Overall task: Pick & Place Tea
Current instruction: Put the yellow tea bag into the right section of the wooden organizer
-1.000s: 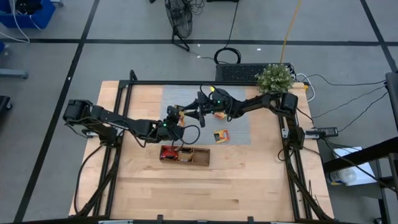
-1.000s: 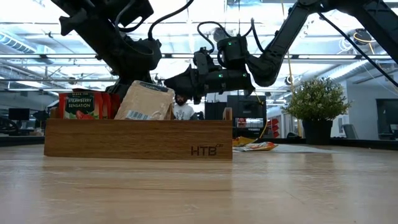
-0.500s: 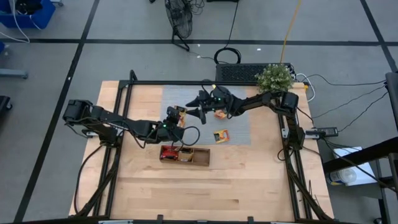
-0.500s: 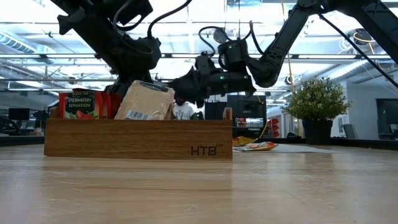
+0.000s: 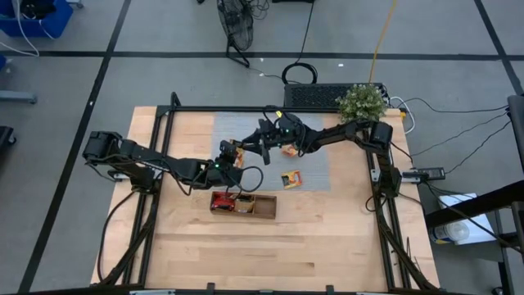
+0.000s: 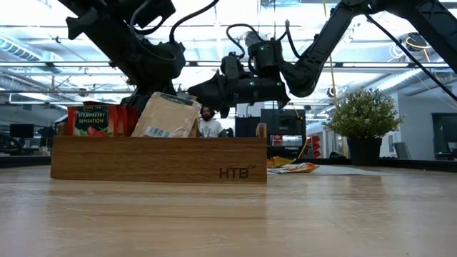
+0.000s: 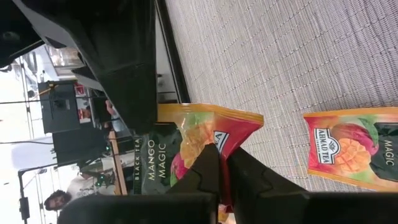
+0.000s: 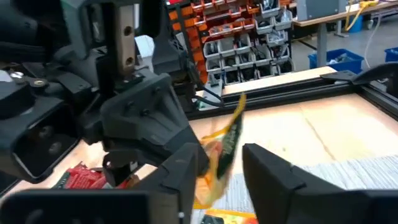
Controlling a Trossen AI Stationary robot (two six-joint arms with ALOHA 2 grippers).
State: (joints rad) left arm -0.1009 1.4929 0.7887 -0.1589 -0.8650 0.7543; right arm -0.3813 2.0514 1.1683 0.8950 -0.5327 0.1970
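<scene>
Hidden or unclear: in the high view the two grippers overlap at upper centre of the frame, so the packet between them shows only as a small orange patch. The contents of the wooden tray are too small to count there; in the low view its front wall hides all but the tops of the packets.

Held packet: one orange-yellow mango tea packet. In the left wrist view the left gripper is clamped on its edge, fingers pressed together with the foil between them. In the right wrist view the same packet hangs edge-on between the fingers of the right gripper, which stand apart on either side of it; contact with either finger cannot be made out.

Position: both grippers meet over the grey mat at the back half of the tabletop, left gripper just left of right gripper, packet lifted clear of the mat.

Count, loose packets on the mat: two visible from above, one near centre, one partly under the right arm.

Count, tray: one red packet upright at the left end, one pale packet leaning beside it; others cannot be told.

Count, other: one potted plant, upper right of the tabletop.
</scene>
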